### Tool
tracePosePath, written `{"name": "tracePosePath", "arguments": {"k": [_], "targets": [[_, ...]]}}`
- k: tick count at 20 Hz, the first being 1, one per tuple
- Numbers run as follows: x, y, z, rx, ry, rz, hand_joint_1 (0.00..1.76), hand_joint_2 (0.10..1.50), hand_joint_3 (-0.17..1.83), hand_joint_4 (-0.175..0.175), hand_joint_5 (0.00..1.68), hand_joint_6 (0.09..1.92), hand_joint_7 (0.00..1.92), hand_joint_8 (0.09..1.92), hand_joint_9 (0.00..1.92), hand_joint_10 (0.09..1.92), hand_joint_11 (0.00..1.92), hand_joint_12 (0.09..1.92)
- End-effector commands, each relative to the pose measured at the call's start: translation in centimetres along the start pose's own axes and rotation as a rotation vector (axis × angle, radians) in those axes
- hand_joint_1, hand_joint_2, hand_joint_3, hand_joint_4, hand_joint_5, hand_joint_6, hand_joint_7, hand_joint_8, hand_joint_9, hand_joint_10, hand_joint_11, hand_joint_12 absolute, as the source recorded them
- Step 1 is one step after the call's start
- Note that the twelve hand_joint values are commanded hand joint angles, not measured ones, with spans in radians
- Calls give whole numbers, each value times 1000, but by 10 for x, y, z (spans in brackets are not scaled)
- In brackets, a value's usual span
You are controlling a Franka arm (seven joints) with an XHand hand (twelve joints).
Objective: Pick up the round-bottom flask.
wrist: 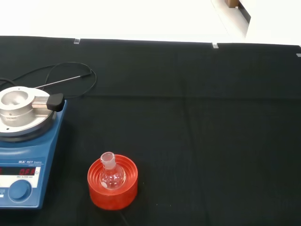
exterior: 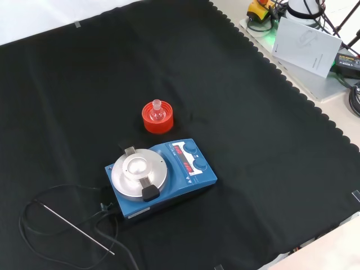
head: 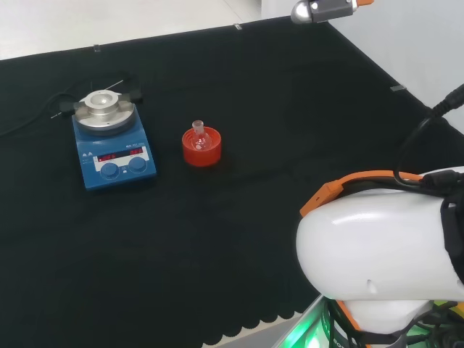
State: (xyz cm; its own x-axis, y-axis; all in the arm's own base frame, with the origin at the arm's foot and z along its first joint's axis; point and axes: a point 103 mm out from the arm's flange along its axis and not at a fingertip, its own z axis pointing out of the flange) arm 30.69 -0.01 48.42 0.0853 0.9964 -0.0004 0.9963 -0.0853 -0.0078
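Here the round-bottom flask (head: 198, 135) stood upright in a red ribbed stand (head: 201, 150) on the black cloth of the bench (head: 275, 109), near the middle of the head view, its short neck pointing up and its clear bulb seated in the ring. In that view a blue hotplate stirrer (head: 114, 148) with a round metal top sat at about nine o'clock from the flask, near but apart from it, with a dark cable trailing off from its far side. In the front view the flask (exterior: 157, 111) and its stand (exterior: 157, 118) lay just above centre, and the stirrer (exterior: 163, 175) stood at about six o'clock from them, close but not touching; a thin metal probe (exterior: 79, 229) on a cable lay on the cloth at roughly seven o'clock from the stirrer. The wrist view looked across the cloth at the flask (wrist: 111, 173) in the stand (wrist: 113, 184), with the stirrer (wrist: 26, 150) just beside it. The white arm link (head: 384, 254) with an orange trim bulked at about four o'clock from the flask in the head view, well apart from it. Nothing touched the flask or its stand. Whether the robot hand's fingers were apart or together I cannot tell, nor how the flask lay relative to it.
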Motion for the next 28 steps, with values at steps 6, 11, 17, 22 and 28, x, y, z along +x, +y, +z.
{"name": "tracePosePath", "arguments": {"k": [6, 11, 17, 22, 28], "targets": [[6, 0, -2, -7, -16, 0, 119, 1073, 758, -24, 372, 173, 242, 546, 275, 621, 0, 1144], [3, 1, 0, -6, -9, 6, 122, 1073, 755, -25, 383, 157, 248, 544, 279, 621, 0, 1152], [-6, 13, 19, 18, 5, 16, 162, 1042, 753, -26, 396, 120, 266, 543, 291, 621, 0, 1170], [-15, 35, 44, 24, 16, 24, 232, 990, 773, -28, 412, 87, 282, 548, 308, 623, 0, 1198], [-23, 71, 80, -36, 53, 12, 432, 889, 811, -39, 483, 87, 342, 587, 393, 649, 1, 1316]]}}
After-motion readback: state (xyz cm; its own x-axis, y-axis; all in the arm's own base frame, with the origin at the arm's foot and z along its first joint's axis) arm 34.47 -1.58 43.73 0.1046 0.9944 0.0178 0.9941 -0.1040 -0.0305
